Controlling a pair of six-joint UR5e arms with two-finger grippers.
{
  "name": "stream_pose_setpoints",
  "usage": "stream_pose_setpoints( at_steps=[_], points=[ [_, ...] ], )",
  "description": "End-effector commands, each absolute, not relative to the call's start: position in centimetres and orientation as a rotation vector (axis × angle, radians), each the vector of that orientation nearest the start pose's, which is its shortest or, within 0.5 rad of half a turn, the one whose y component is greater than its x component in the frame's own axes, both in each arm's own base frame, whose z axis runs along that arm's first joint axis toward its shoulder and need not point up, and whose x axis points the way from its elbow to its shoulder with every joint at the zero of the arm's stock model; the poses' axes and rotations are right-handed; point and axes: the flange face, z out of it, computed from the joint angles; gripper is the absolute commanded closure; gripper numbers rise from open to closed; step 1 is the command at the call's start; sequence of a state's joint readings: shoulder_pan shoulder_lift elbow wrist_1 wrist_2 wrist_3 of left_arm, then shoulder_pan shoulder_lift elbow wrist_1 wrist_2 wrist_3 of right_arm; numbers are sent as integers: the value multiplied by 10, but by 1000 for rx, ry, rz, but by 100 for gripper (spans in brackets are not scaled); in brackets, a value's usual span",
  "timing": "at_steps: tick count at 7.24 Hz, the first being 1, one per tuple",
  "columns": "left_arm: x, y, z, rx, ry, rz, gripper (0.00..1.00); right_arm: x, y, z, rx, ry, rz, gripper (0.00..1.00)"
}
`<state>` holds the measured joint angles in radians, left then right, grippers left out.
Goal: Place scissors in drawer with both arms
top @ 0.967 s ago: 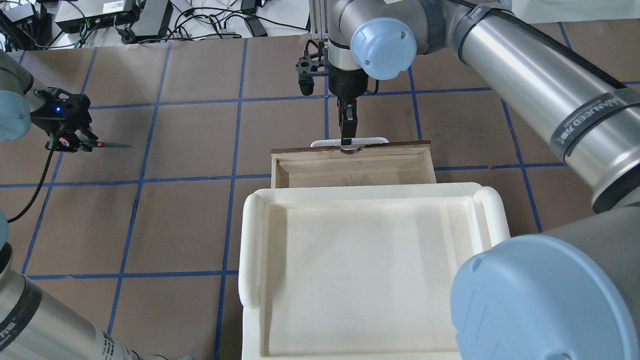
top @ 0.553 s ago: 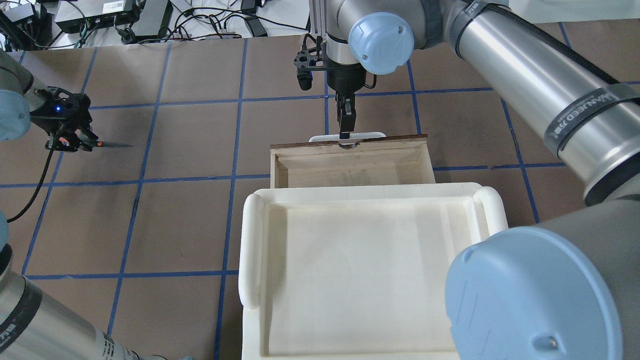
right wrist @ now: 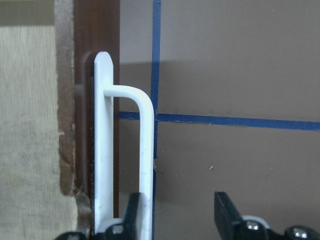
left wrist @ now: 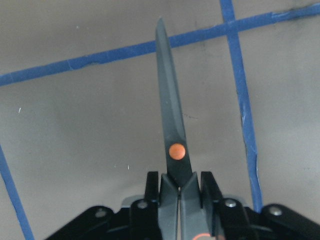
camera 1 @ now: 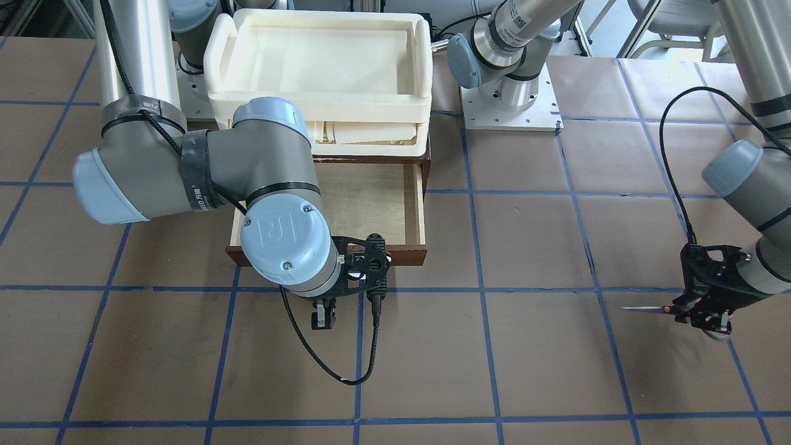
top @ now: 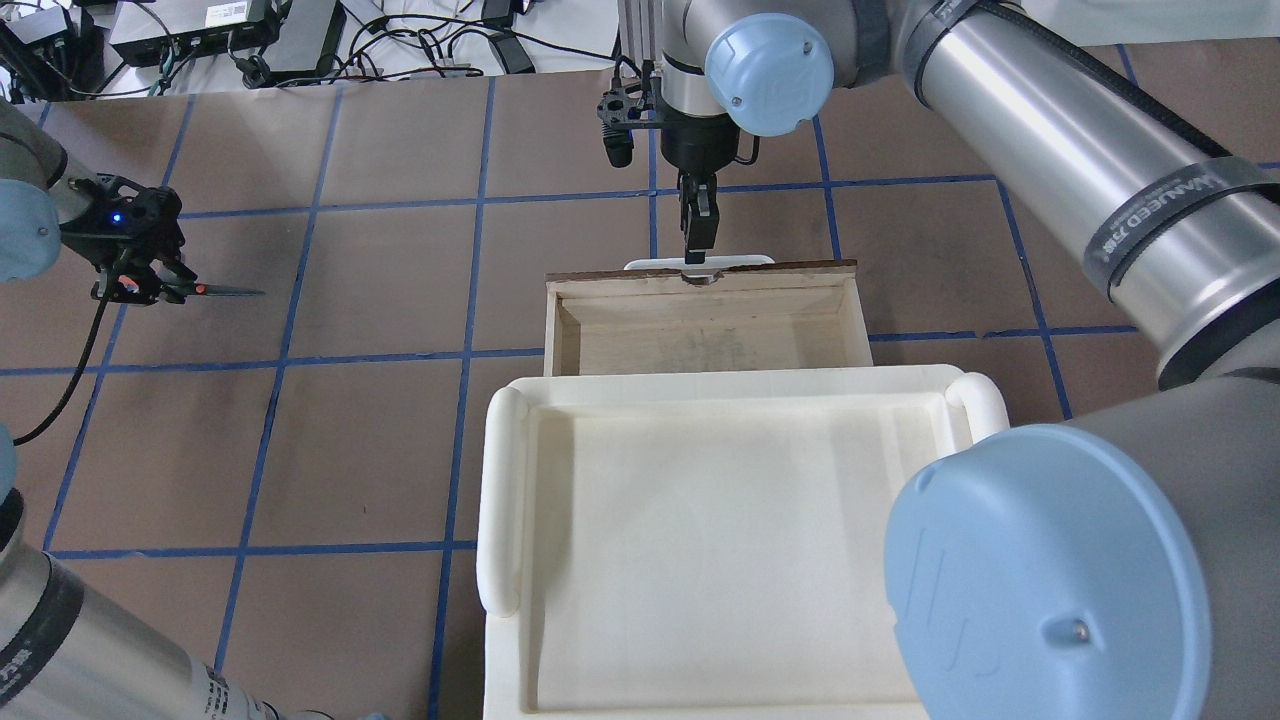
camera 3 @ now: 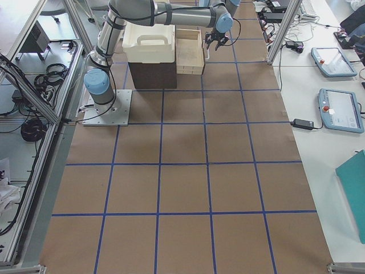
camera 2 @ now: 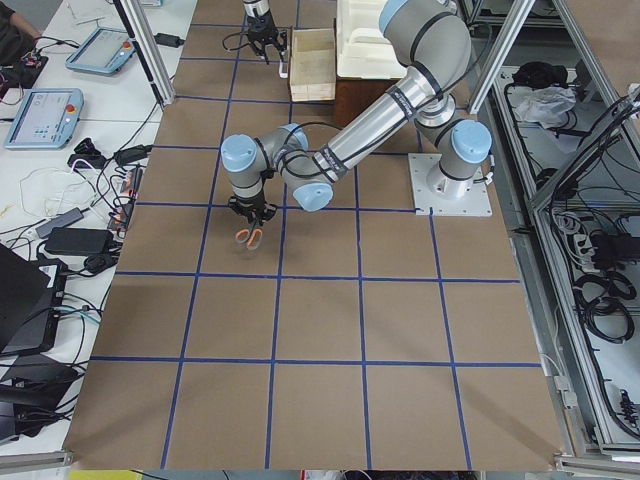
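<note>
The scissors (top: 218,291) are clamped by their handles in my left gripper (top: 150,285), which is shut on them. The blades point right, low over the table at far left. The left wrist view shows the closed blades (left wrist: 172,130) and the orange pivot ahead of the gripper (left wrist: 177,182). The drawer (top: 700,345) is pulled out and its pale interior shows nothing in it. My right gripper (top: 697,250) is open at the drawer's white bar handle (top: 745,262). In the right wrist view the handle (right wrist: 145,150) stands between the fingers, close to the left finger (right wrist: 132,215).
A cream foam tray (top: 500,500) sits on top of the dark cabinet behind the drawer, nearer the robot. Brown paper with blue tape lines covers the table. A black cable (camera 1: 334,371) hangs from the right wrist. Operators' tablets lie on side tables (camera 3: 336,108).
The right gripper moved away from the robot with the handle, and the drawer slid further open. The left gripper with the scissors has not moved.
</note>
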<state>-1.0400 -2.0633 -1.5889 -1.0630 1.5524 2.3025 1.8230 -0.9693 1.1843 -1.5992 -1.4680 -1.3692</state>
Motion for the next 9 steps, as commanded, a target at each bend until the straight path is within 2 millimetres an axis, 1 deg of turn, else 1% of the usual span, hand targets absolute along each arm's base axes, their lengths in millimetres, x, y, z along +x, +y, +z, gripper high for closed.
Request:
stream_pose_setpoints(
  at_steps=[1, 2, 5, 6, 7, 9],
  points=[
    [208, -623, 246, -2430, -1982, 28, 100, 316, -653, 307, -2150, 2026, 144, 43],
    [208, -623, 246, -2430, -1982, 28, 100, 317, -659, 305, -2154, 2028, 140, 43],
    [207, -622, 246, -2425, -1978, 26, 100, 316, -662, 311, -2168, 2038, 138, 43],
    [207, -622, 246, -2424, -1977, 26, 100, 313, -658, 318, -2167, 2054, 160, 38],
    [207, -621, 246, -2422, -1975, 25, 100, 311, -651, 324, -2150, 2046, 202, 37],
    [207, -621, 248, -2424, -1977, 26, 100, 309, -640, 323, -2128, 2028, 258, 39]
  ],
)
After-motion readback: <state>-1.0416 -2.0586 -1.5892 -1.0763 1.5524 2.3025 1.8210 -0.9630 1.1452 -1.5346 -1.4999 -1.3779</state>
